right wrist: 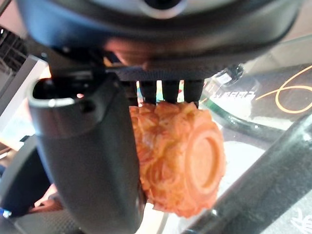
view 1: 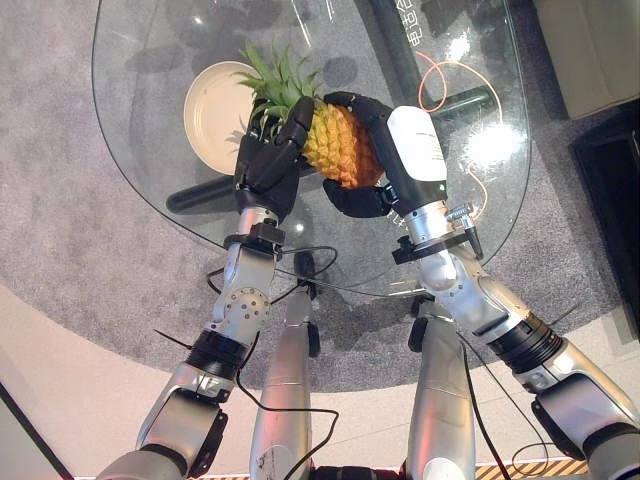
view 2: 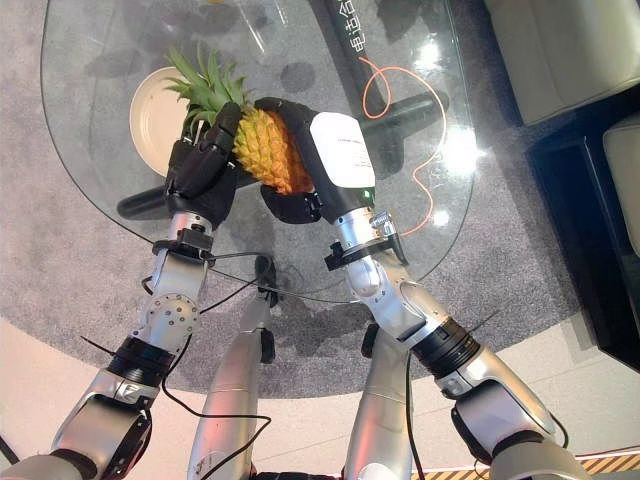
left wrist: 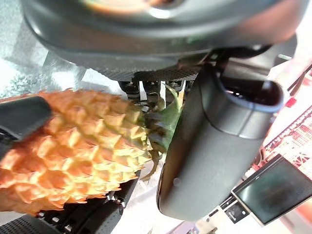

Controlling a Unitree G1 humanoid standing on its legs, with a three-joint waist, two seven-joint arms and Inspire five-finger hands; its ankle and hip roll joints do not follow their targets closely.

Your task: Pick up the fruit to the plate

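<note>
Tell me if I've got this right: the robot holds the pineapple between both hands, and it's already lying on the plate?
Not quite. Only the right hand holds the pineapple, the left is still open at its leaves, and the left eye view shows the fruit beside the plate, not on it.

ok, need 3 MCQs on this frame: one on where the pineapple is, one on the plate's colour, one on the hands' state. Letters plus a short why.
1. Where is the pineapple?
A. lying on the plate
B. held in the right hand over the glass table
C. on the carpet

2. What colour is the plate?
A. cream
B. blue
C. black

3. What state are the hands in?
A. both open, clear of the fruit
B. only the left one holds it
C. only the right one curled on the pineapple

Key: 1 B, the left hand is open beside the leafy end and the right hand wraps the body, above the glass table and beside the plate. 2 A, a pale cream disc. 3 C, the right wrist view shows fingers and thumb round the fruit, while the left hand is still open.
</note>
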